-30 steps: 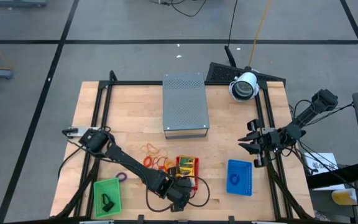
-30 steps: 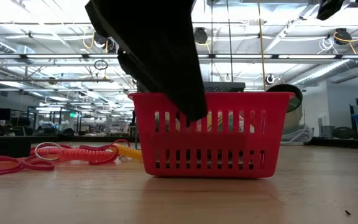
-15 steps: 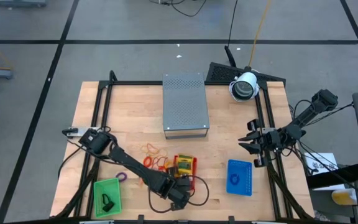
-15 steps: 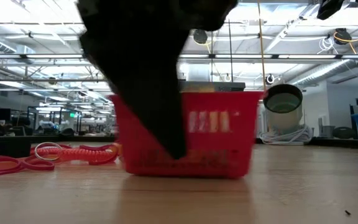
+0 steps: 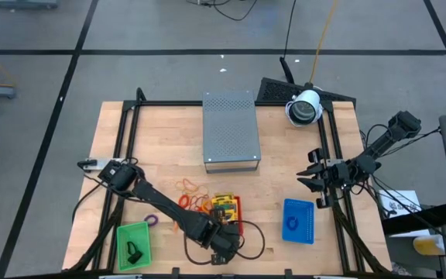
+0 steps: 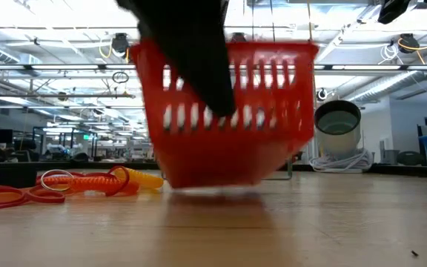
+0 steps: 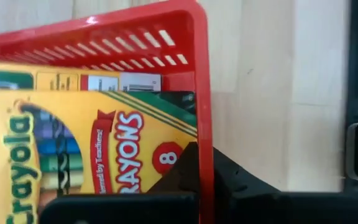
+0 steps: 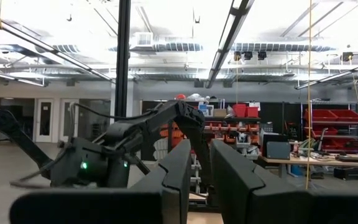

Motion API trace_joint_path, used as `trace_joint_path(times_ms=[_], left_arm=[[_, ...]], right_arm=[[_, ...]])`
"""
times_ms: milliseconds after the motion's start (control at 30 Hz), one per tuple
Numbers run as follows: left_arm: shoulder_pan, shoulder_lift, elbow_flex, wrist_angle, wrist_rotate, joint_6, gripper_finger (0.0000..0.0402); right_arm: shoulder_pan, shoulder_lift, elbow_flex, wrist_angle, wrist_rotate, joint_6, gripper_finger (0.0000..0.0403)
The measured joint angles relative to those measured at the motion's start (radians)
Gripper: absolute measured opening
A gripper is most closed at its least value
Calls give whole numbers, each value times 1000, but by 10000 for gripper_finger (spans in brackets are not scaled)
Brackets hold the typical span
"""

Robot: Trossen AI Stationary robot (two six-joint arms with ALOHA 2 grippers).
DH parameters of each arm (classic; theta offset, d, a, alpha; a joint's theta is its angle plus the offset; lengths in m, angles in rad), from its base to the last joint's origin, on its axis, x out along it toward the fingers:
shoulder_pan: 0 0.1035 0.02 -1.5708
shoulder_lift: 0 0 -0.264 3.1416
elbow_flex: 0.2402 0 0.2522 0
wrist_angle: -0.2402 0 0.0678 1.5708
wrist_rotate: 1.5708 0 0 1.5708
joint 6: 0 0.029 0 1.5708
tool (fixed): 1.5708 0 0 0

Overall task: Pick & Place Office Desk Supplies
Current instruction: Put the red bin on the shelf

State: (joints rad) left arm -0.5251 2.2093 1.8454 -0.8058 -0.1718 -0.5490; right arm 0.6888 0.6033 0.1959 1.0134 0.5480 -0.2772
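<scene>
High view: left gripper (image 5: pixel 224 235) sits at the near edge of the table, clamped on the near wall of the red tray (image 5: pixel 235 215). The crayon box (image 5: pixel 224 206) lies flat inside that tray, just beyond the fingertips. A tangle of rubber bands (image 5: pixel 192 195) lies on the wood to the gripper's far left, touching or nearly touching the tray's left side. The green tray (image 5: pixel 133 245) is off to its left, the blue tray (image 5: pixel 298 220) to its right, the grey perforated box (image 5: pixel 231 130) well beyond. The right gripper (image 5: pixel 314 178) hangs over the table's right rail, well apart from everything, holding nothing visible; its fingers stand slightly parted.

Low view: red tray (image 6: pixel 227 111) is tilted, clear of the tabletop or nearly so, with the dark left arm in front of its wall. Rubber bands (image 6: pixel 87 180) rest on the wood beside it.

Left wrist view: the fingers (image 7: pixel 185 177) pinch the tray's red rim (image 7: pixel 202 93) between them. The crayon box (image 7: pixel 86 155) fills the tray floor directly ahead, its long axis running across the line of the fingers.

Right wrist view: the right fingers (image 8: pixel 179 171) point out into the room, no supply near them.

Judgement: the left arm is far the nearer one; the grip is on the tray, not the crayons, so what the next move turns on is the box staying seated as the tray tips.
</scene>
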Motion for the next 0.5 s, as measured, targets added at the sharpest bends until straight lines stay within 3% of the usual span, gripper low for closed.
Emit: trace_joint_path(times_ms=[500], left_arm=[[-8, -1, 147, -146, -40, 21, 1]], right_arm=[[0, 0, 0, -2, 0, 0, 50]])
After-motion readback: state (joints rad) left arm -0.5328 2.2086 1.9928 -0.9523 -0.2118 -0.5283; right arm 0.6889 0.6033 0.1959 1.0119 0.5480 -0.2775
